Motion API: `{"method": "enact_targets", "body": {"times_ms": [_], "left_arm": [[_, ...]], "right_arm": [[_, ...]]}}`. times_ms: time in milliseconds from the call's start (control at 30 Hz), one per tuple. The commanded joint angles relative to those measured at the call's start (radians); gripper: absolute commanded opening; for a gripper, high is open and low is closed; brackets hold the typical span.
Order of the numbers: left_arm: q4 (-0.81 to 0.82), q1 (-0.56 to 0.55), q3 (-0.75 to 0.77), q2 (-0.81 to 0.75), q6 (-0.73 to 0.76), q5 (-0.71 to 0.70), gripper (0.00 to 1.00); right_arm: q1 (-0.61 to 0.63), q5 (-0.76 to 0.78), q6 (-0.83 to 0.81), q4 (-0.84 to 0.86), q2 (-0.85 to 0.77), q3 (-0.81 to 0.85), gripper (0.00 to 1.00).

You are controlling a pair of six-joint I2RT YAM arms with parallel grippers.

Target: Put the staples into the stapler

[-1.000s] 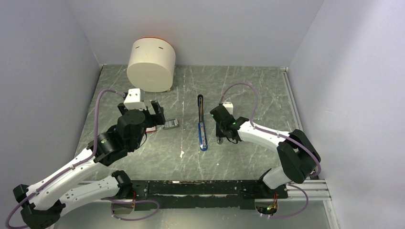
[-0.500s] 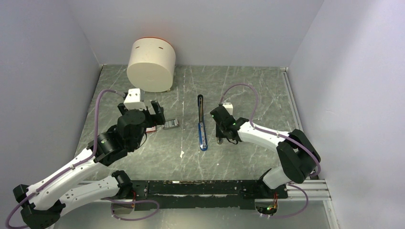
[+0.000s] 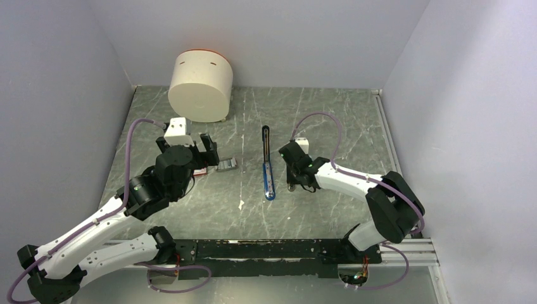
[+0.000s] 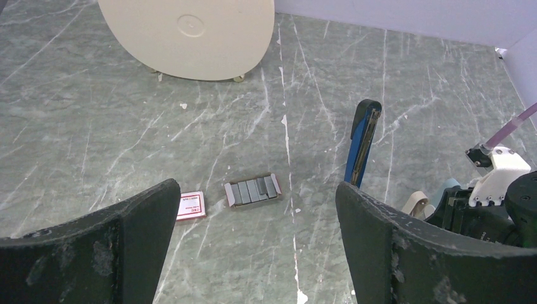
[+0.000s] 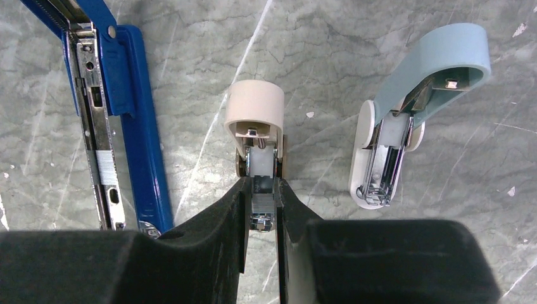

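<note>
The stapler (image 3: 268,166) lies opened flat mid-table, black arm far, blue body near; its silver channel (image 5: 101,145) holds a short grey staple strip. The staples are left of it: an open tray of grey blocks (image 4: 253,191) and a red box piece with a white label (image 4: 191,206). My left gripper (image 4: 253,253) hovers open just near of them, nothing between its fingers (image 4: 405,247). My right gripper (image 5: 261,187), right of the stapler, is shut on a short strip of staples in the open channel of a small tan stapler; a ribbed grey bit shows between the fingers.
A small pale-blue stapler lies open just right of the tan one. A large cream cylinder (image 3: 200,85) lies on its side at the back left. Grey walls close in the table on three sides.
</note>
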Motion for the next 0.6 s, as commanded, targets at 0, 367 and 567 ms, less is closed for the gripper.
{"method": "enact_targets", "body": {"times_ms": [0,367,567], "left_arm": [[0.022,0.007,0.013,-0.01,-0.01,0.01,0.97],[0.018,0.006,0.012,-0.014,-0.012,0.007,0.97],[0.016,0.007,0.01,-0.017,-0.013,0.004,0.97]], "right_arm": [[-0.005,0.004,-0.004,0.026,0.011,-0.015,0.23],[-0.006,0.009,-0.002,0.029,-0.006,-0.009,0.23],[-0.005,0.02,0.003,0.021,-0.033,-0.003,0.23]]}}
